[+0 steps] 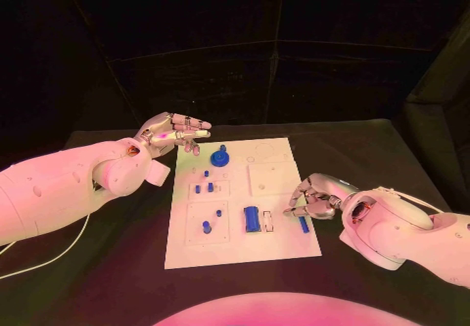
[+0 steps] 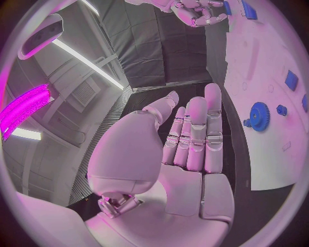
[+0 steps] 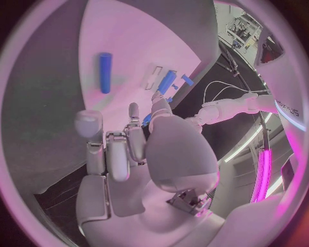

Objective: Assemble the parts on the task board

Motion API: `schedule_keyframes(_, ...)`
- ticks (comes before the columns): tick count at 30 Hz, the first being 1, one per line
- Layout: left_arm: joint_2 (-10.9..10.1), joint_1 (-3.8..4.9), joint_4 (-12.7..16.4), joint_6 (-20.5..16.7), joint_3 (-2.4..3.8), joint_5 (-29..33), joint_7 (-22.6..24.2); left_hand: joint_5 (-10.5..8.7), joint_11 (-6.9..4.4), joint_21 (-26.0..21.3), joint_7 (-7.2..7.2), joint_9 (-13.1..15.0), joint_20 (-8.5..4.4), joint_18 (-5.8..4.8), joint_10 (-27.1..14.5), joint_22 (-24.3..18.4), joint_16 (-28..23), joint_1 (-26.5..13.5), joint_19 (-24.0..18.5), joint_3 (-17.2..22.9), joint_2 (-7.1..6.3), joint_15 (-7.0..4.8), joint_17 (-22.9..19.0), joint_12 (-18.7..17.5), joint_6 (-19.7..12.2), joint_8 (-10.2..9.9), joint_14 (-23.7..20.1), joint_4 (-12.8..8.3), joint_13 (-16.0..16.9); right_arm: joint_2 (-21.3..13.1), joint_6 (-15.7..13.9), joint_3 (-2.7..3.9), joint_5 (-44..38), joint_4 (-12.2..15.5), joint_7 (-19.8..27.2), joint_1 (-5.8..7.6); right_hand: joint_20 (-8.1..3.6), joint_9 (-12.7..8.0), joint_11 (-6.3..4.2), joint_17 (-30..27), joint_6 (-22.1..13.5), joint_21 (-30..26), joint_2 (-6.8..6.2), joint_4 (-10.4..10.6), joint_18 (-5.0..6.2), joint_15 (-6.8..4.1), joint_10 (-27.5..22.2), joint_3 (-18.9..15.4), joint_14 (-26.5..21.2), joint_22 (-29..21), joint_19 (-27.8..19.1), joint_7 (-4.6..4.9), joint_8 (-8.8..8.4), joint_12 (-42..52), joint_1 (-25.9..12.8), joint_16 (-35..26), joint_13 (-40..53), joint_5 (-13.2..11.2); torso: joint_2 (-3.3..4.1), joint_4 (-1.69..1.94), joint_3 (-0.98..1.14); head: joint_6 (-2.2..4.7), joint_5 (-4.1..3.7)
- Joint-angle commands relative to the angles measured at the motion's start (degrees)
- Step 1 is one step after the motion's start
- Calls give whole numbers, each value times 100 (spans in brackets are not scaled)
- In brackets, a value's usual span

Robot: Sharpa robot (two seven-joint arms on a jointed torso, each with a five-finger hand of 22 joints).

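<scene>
The white task board (image 1: 245,244) lies in the middle of the black table. On it are a blue gear (image 1: 219,159) (image 2: 259,116), a blue block (image 1: 252,219) (image 3: 166,81), a blue bar (image 1: 303,224) (image 3: 105,72) and several small blue pieces (image 1: 206,227). My left hand (image 1: 174,132) (image 2: 193,139) hovers flat over the board's far left corner, fingers straight, holding nothing. My right hand (image 1: 312,202) (image 3: 138,149) is at the board's right edge just beyond the blue bar, fingers curled in. A sliver of blue (image 3: 147,121) shows by its thumb; whether it is held is unclear.
Black table (image 1: 372,156) surrounds the board on all sides. A white cable (image 1: 39,261) trails over the table at the near left, under my left arm. My right hand (image 2: 200,11) also appears far off in the left wrist view.
</scene>
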Motion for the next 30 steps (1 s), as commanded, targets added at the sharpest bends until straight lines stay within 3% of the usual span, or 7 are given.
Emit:
schedule_keyframes(1, 3, 7, 28, 26, 3, 26, 21, -10, 9, -25, 24, -3, 49, 80, -47, -10, 5, 10, -4, -10, 32, 3, -7, 39, -36, 39, -37, -26, -2, -196, 118, 2, -36, 73, -310, 16, 34, -4, 40, 816, 34, -30, 30, 3, -75, 42, 20, -68, 458, 8, -12, -2, -33, -1, -48, -13, 150, 61, 8, 1, 4, 15, -55)
schedule_keyframes(3, 8, 7, 29, 22, 3, 26, 24, -10, 9, -25, 24, -3, 49, 80, -47, -10, 5, 10, -4, -10, 32, 3, -7, 39, -36, 39, -37, -26, -2, -314, 158, 3, -128, 122, -372, 20, 35, -1, 37, 820, 62, -28, 25, 6, -75, 40, 27, -88, 459, 14, -11, -8, -30, 11, -56, -12, 161, 80, 9, -10, 14, 35, -80)
schedule_keyframes(7, 24, 7, 31, 22, 3, 26, 24, -10, 10, -27, 25, -3, 49, 80, -52, -11, 7, 10, -4, -11, 34, 4, -10, 44, -39, 41, -39, -28, -3, -440, 295, 2, -296, 167, -492, 24, 35, 4, 30, 823, 104, -24, 11, 28, -75, 35, 28, -137, 460, 23, -10, -18, -31, 7, -95, -11, 161, 85, -6, -27, 8, 33, -106)
schedule_keyframes(9, 31, 7, 34, 23, 3, 26, 25, -10, 11, -28, 26, -3, 50, 80, -55, -12, 8, 11, -4, -11, 35, 5, -12, 47, -41, 43, -40, -29, -3, -465, 387, 2, -383, 155, -550, 24, 34, 7, 25, 818, 126, -21, 7, 45, -76, 33, 27, -164, 459, 29, -9, -24, -32, -1, -120, -14, 156, 79, -7, -19, 1, 38, -138)
schedule_keyframes(14, 32, 7, 32, 23, 2, 26, 24, -10, 11, -28, 26, -3, 50, 80, -55, -12, 8, 11, -4, -11, 35, 5, -12, 47, -41, 43, -40, -29, -3, -437, 621, -1, -577, 78, -641, 21, 29, 15, 15, 806, 169, -29, 2, 91, -73, 25, 23, -225, 456, 19, -16, -38, -37, -14, -175, -20, 151, 60, -4, -17, 16, 27, -152)
schedule_keyframes(18, 35, 7, 30, 29, 2, 26, 23, -10, 11, -28, 26, -3, 50, 80, -55, -12, 8, 11, -4, -11, 35, 5, -12, 47, -41, 43, -40, -29, -3, -356, 832, -3, -637, 15, -671, 17, 24, 23, 7, 791, 196, -41, -34, 141, -70, 18, 16, -295, 452, 3, -28, -48, -45, -31, -229, -28, 143, 24, -4, 8, 5, 34, -180)
schedule_keyframes(30, 29, 7, 19, 39, 1, 26, 18, -10, 11, -28, 26, -3, 50, 80, -55, -12, 8, 11, -4, -11, 35, 5, -12, 47, -41, 43, -40, -29, -3, -168, 1112, -6, -760, -84, -675, 9, 4, 64, -24, 795, 299, -45, 7, 118, -70, -7, 15, -300, 453, 5, -30, -84, -21, -37, -101, -30, 148, 99, -1, -9, 7, 7, -144)
